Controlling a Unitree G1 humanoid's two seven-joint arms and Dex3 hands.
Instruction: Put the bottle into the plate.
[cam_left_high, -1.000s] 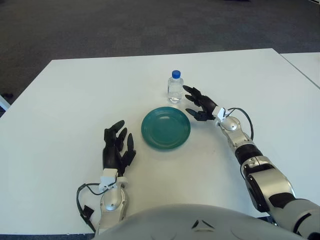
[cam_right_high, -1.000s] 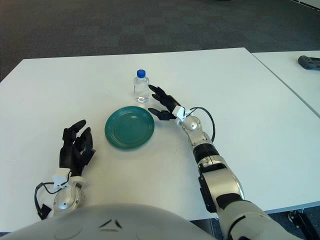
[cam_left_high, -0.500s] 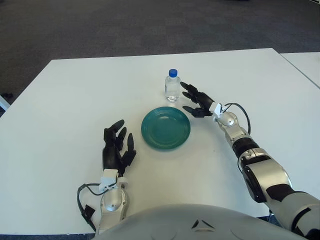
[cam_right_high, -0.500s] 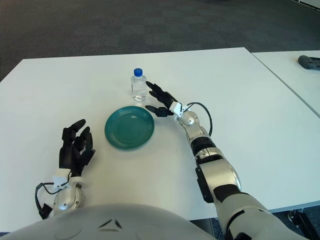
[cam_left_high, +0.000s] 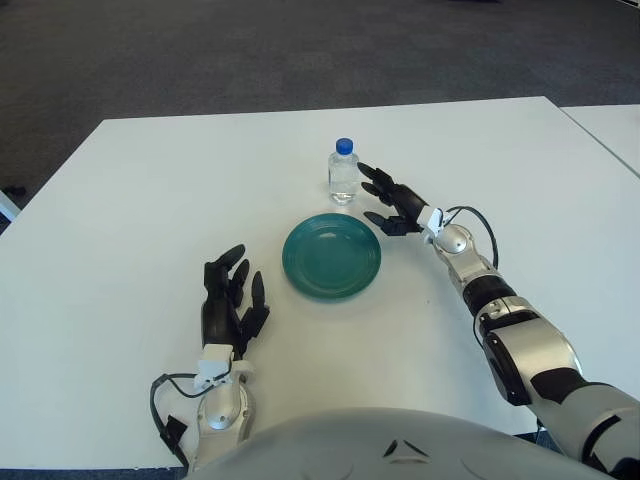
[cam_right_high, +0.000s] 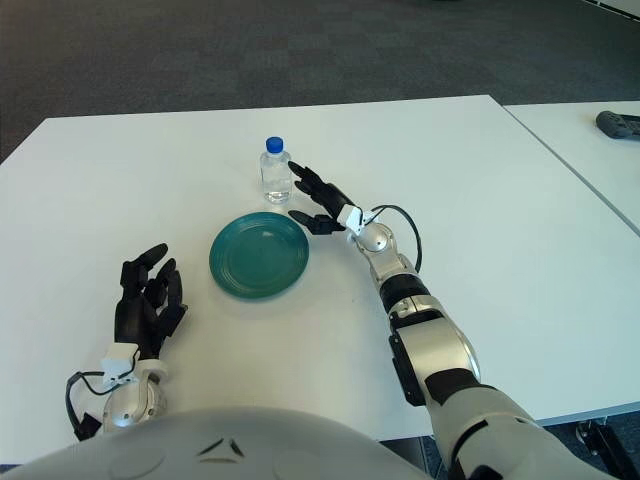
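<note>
While the teal plate (cam_left_high: 331, 256) sits bare near the middle of the white table (cam_left_high: 130, 200), holding nothing, the small clear water bottle (cam_left_high: 343, 173) with its blue cap stands upright on the tabletop just beyond the plate's far rim, apart from it. Liquid level inside the bottle: can't tell. Right hand (cam_left_high: 392, 203) reaches in from the right, fingers spread, nothing grasped; the upper fingertips (cam_left_high: 364, 172) are right at the bottle's right side, actual contact can't be confirmed, and the lower finger points toward the plate's far-right edge without touching it. Left hand (cam_left_high: 229, 300) shows to the left of the plate, nearer the robot, well apart from the plate, fingers loosely extended, holding nothing. A black cable (cam_left_high: 165, 432) loops by the left wrist, another runs along the right forearm (cam_left_high: 482, 225). Table surface is plain white. Behind it is dark grey carpet (cam_left_high: 300, 50). A second white table (cam_right_high: 590, 150) stands to the right with a dark object (cam_right_high: 620, 124) lying on it, type unclear.
</note>
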